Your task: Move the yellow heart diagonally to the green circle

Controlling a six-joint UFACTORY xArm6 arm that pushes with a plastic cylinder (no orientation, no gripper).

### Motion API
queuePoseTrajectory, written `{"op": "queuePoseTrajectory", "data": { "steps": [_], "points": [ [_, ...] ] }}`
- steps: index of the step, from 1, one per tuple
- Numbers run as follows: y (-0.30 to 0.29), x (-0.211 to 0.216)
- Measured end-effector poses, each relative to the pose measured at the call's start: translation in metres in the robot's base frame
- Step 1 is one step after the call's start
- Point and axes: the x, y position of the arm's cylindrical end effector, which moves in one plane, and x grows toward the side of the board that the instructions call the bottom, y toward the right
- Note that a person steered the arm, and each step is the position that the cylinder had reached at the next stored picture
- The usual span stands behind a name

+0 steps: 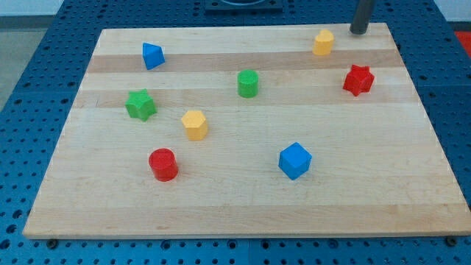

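At the frame's upper right, my tip (359, 31) sits just right of the yellow heart (322, 43). No fingers here, nothing held. Push down-left steadily toward the green circle (248, 83).

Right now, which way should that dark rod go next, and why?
Probably a short push toward the view's lower left. My tip sits just right of the yellow heart, slightly above it, and the green circle lies down-left of the heart with bare board between them.
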Motion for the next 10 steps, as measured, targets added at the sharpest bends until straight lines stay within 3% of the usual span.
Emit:
{"op": "queuePoseTrajectory", "data": {
  "steps": [3, 7, 10],
  "points": [
    [-0.060, 0.007],
    [-0.072, 0.011],
    [-0.122, 0.030]
  ]
}}
